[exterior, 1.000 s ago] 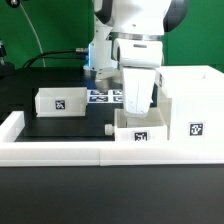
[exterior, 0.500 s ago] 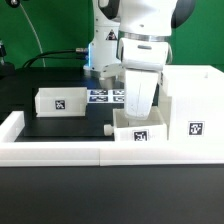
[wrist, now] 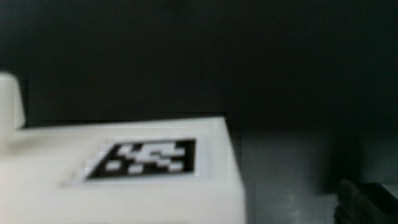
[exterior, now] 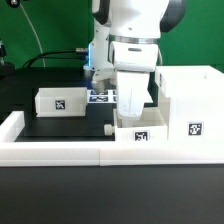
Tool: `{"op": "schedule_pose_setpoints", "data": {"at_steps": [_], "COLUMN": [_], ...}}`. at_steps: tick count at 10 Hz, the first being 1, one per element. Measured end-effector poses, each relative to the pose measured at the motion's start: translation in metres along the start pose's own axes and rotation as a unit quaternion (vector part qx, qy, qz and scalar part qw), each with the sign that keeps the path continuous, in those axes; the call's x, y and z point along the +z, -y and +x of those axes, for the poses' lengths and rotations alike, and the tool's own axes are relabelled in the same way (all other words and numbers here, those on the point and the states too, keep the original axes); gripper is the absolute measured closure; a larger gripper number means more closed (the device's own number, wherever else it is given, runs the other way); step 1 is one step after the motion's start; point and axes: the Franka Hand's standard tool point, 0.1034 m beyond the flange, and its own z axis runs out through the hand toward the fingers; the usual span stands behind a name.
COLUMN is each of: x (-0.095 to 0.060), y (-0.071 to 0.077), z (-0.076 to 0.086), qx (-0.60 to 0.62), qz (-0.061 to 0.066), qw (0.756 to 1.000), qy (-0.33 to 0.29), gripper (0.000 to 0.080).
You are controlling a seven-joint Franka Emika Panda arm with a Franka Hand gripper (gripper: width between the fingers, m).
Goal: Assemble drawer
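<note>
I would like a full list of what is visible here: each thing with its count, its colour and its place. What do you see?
left tray: 1, white with a tag, on the table at the exterior view's left
front tray: 1, white with a tag, by the front wall, below the claw
box housing: 1, white with a tag, tall, at the exterior view's right
marker board: 1, white with black tags, flat at the back middle
table: 1, black
low wall: 1, white, along the front and left edges
arm: 1, white, centre
claw: 1, white, over the front tray; fingers hidden
</note>
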Motion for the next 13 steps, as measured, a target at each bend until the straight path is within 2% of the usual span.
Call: {"op": "schedule_pose_setpoints", "data": {"at_steps": [3, 7, 11, 13], "x": [0.0, 0.0, 0.0, 0.0], "y": [-0.003, -0.002, -0.002, -0.002], "z": [-0.02, -0.012, -0.013, -0.013], "qx": [-0.006, -0.005, -0.01, -0.01], "qz": [-0.001, 0.004, 0.005, 0.005], "qw": [1.0, 1.0, 1.0, 1.0], "qy": [-0.02, -0.021, -0.021, -0.021], "gripper": [0.0151, 0.0151, 0.0151, 0.0414]}}
